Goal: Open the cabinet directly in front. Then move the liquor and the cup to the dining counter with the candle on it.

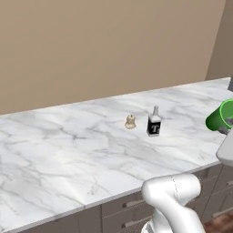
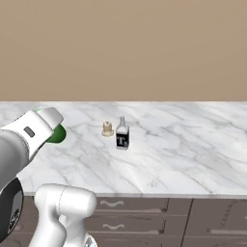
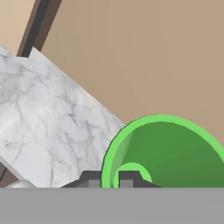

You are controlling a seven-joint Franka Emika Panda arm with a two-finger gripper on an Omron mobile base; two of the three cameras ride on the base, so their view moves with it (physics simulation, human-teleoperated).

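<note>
Clamped on the rim of the small bright green tapered cup [image 3: 168, 151], our dark two-finger gripper [image 3: 110, 178] holds it tilted on its side above the long white grey-veined marble dining counter [image 1: 68, 150]. On that top we see the small squat dark liquor bottle [image 1: 154, 122] standing upright, with a small cream-coloured candle [image 1: 130, 121] just beside it.
</note>
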